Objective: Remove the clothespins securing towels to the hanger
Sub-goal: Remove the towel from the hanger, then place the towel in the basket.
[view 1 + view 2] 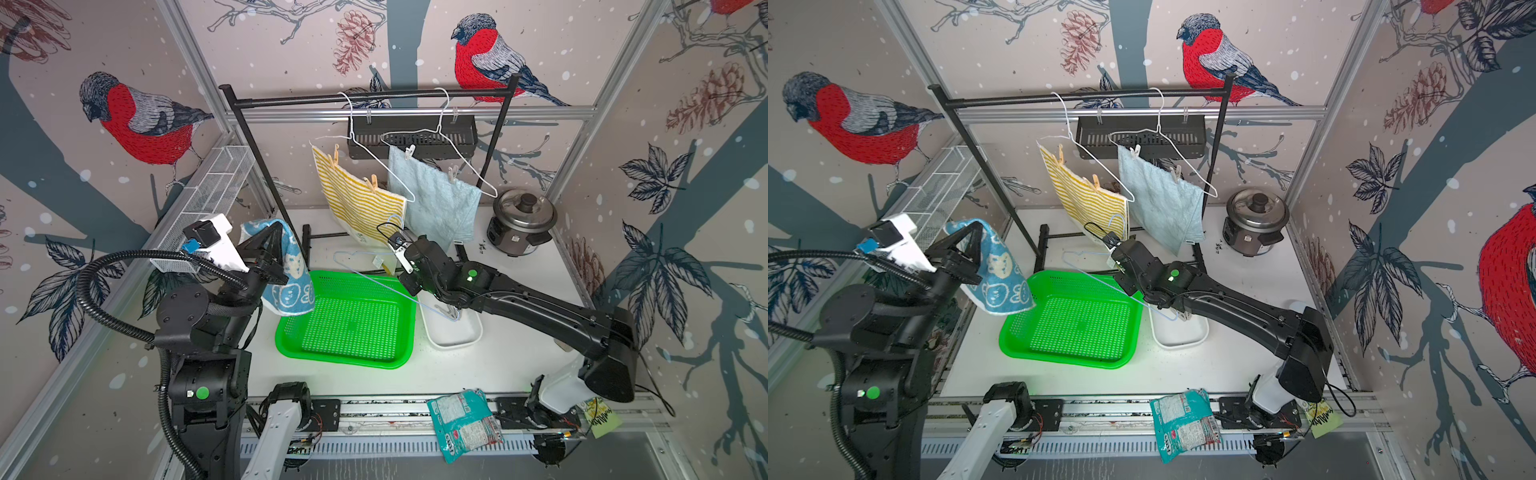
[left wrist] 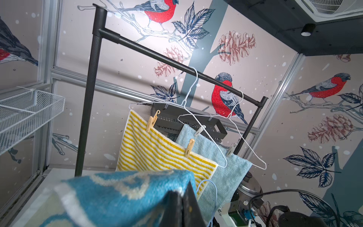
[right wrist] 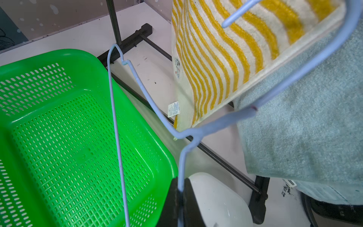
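In both top views, the left claw (image 1: 274,232) is pressed together on the teal towel (image 1: 291,274), held over the left rim of the green basket (image 1: 340,361). Lower the cloth inside before releasing.

Left wrist view: two tan clothespins (image 2: 152,122) pin the striped towel (image 2: 157,155), and two grey clothespins (image 2: 200,130) pin the light-blue towel (image 2: 216,157), on the far rack (image 2: 157,56).

Right wrist view: the right claw (image 3: 181,193) pinches a bare pale-blue hanger (image 3: 115,118), apparently above the white tray (image 3: 216,200). Keep it clear of hung cloths. The white surface (image 3: 153,64) meets printed wall panels (image 3: 49,17).
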`<action>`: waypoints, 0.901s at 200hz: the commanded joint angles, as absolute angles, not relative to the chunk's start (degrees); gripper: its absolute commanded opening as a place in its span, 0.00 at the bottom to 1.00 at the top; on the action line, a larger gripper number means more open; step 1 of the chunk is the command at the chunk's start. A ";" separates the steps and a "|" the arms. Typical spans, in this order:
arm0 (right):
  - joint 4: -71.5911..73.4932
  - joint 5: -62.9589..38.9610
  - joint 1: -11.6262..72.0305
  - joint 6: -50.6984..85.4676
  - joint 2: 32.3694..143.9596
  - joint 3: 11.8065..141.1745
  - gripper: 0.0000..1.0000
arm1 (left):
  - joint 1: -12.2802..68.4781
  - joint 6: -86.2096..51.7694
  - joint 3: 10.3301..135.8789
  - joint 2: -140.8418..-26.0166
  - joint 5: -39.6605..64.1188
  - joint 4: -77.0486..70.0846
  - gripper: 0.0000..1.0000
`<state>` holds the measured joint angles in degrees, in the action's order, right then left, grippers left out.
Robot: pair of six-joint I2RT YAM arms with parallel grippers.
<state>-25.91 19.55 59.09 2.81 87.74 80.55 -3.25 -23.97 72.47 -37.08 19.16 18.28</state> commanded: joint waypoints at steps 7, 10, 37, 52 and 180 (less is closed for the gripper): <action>-22.34 18.23 59.58 2.40 84.00 78.02 0.00 | -3.25 -23.28 71.40 -37.69 22.77 16.37 0.00; -22.12 18.47 59.67 2.25 83.24 77.61 0.00 | -3.30 -23.27 71.00 -37.56 22.96 16.81 0.00; -22.06 19.95 60.08 1.54 78.16 75.58 0.00 | -3.26 -24.13 65.23 -33.53 21.60 18.81 0.00; -21.63 21.98 60.34 1.34 74.77 74.09 0.00 | -3.26 -25.72 61.17 -30.50 21.18 19.18 0.00; -17.24 23.12 61.61 -1.64 68.70 73.55 0.00 | -3.32 -37.63 33.59 -27.55 29.76 17.22 0.42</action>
<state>-21.17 23.92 61.47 -0.27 68.45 73.14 -3.25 -37.67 31.40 -24.95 28.93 17.41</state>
